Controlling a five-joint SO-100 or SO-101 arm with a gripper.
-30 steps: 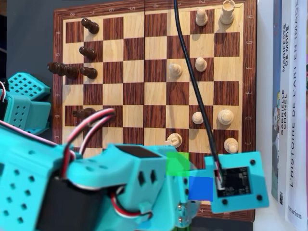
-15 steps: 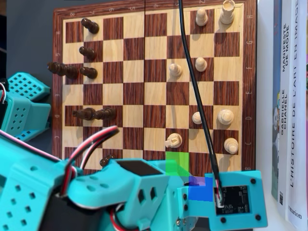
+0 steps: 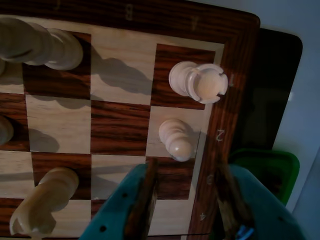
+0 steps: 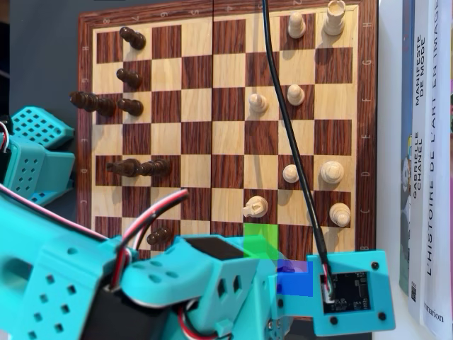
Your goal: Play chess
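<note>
Retreat toward the lower frame edge was seen overhead, the gripper [image 3: 187, 200] spread and empty just below a white pawn [image 3: 176, 139], suggesting re-approach.

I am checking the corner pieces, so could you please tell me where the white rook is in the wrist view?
The white rook stands upper right in the wrist view, on the dark corner square by the board's border, directly above a white pawn.

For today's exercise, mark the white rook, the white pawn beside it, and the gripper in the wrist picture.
white rook [image 3: 199, 81], wrist view, its notched top.
white pawn [image 3: 176, 139], wrist view, its body.
gripper [image 3: 187, 200], wrist view, midway between its fingertips.
</note>
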